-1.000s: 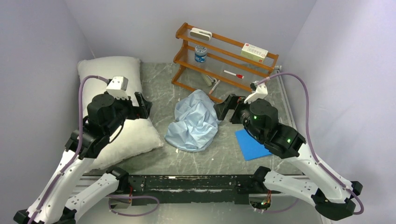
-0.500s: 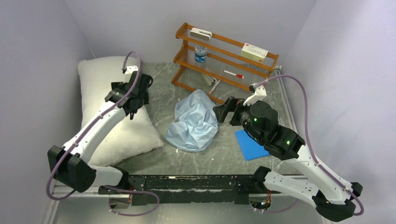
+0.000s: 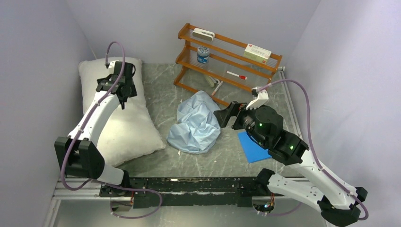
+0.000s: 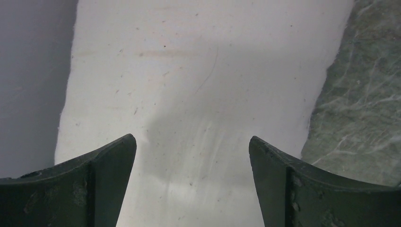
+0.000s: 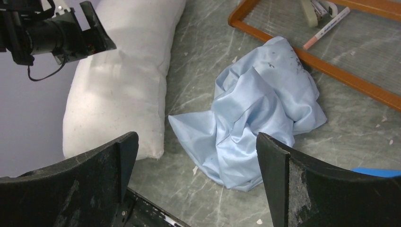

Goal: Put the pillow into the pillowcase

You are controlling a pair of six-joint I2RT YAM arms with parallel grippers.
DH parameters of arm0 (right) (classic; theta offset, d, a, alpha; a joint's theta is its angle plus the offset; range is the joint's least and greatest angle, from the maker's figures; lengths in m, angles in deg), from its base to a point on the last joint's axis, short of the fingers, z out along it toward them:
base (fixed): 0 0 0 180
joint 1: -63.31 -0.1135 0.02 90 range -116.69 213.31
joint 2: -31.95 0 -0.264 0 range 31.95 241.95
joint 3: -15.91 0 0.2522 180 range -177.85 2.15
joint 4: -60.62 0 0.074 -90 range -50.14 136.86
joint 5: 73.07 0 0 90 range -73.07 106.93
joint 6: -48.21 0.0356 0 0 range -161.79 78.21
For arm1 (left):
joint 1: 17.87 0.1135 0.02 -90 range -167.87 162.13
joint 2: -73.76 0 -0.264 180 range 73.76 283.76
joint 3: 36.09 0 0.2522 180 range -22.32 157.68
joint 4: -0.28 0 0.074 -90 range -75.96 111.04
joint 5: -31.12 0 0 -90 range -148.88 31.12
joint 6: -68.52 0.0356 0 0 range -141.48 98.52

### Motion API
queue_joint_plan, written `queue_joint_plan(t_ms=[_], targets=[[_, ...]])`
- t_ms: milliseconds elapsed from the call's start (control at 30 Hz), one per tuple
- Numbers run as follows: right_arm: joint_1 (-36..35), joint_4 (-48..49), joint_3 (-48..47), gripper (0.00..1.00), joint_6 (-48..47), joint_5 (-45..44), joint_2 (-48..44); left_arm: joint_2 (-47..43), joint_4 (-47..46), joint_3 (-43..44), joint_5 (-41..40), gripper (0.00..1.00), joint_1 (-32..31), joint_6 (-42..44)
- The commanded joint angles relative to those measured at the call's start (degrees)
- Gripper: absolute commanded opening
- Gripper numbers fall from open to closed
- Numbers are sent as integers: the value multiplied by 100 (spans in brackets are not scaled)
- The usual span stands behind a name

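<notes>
My right hand [image 3: 225,115], fingers apart and empty, hovers just beside the wrinkled pale-blue fabric pillowcase [image 3: 196,124], which is crumpled mid-counter [image 3: 227,161]. The plump off-white rectangular pillow [image 3: 125,135] lies along the left edge. My left hand [image 4: 191,151] hangs spread over its far end. I judge I'm only reaching; next I must grip the pillow with my left hand. No writing is legible.

Lavender walls [image 3: 142,19], marbled table [image 3: 161,85], wooden rack [image 3: 228,60]
</notes>
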Motion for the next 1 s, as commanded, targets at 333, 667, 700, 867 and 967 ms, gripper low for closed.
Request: queue_joint_plan(t_ms=[333,667,700,867,967], targets=[[-47,770,358,100,-581,847,-198,658,-740,-359,928,91,492,233],[-40,1250,599,100,-635,1587,-236,678,-721,-253,1523,5,569,401],[-46,1251,591,100,-571,1585,-211,524,-677,-169,1614,5,563,399],[-44,1403,587,99,1,1524,-45,-510,-714,114,2255,5,563,319],[-47,1502,433,98,374,1356,154,-950,-693,424,2853,5,561,378]])
